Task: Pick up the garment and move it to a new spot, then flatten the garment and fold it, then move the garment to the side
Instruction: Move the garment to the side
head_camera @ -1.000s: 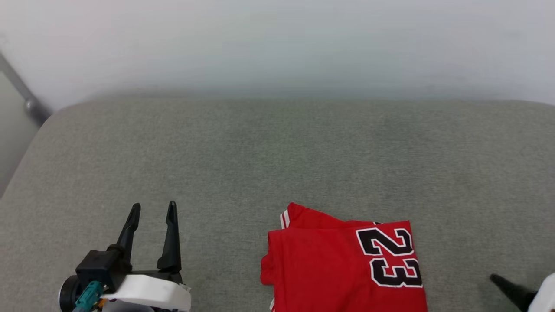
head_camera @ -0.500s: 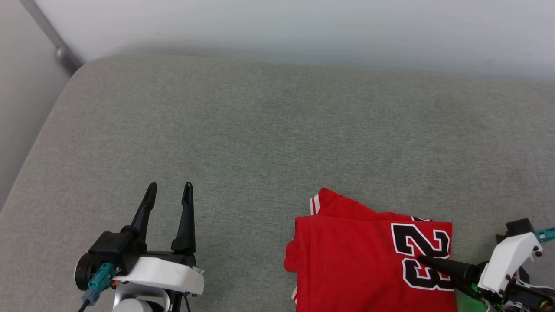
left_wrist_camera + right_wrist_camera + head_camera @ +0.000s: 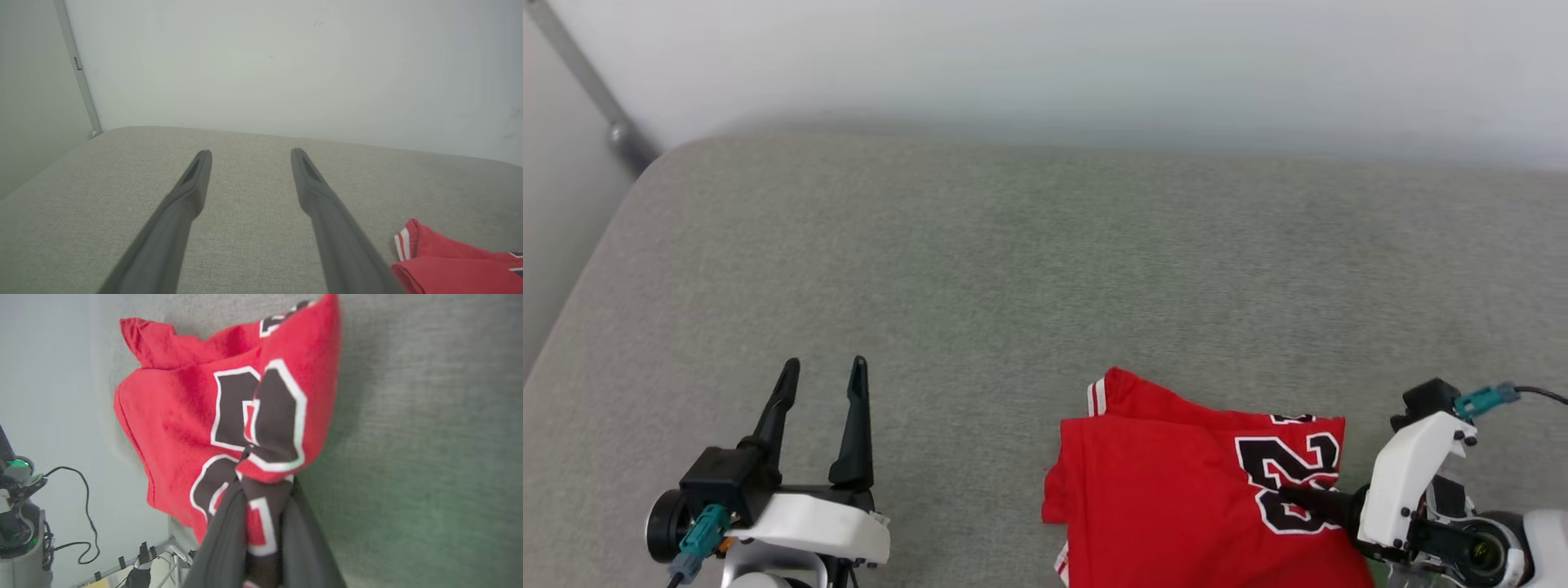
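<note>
Lying folded at five o'clock on the grey cushion (image 3: pixel 1013 269): garment (image 3: pixel 1168 490), red, "23" uppermost. Right gripper (image 3: pixel 1286 494) clenched on its numbered fold. Left gripper (image 3: pixel 823 369), seven o'clock, well apart, fingers spread, empty.

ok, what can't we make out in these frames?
Head view: the shirt is cut off by the bottom edge, and the right tool covers part of the "23".
Head view: the black print at the shirt's far edge is a sliver, too small to read.
Right wrist view: how many layers are pinched is hidden by the fingers and by blur.
Left wrist view: most of the shirt is cut off at the corner, beside the left tool.
</note>
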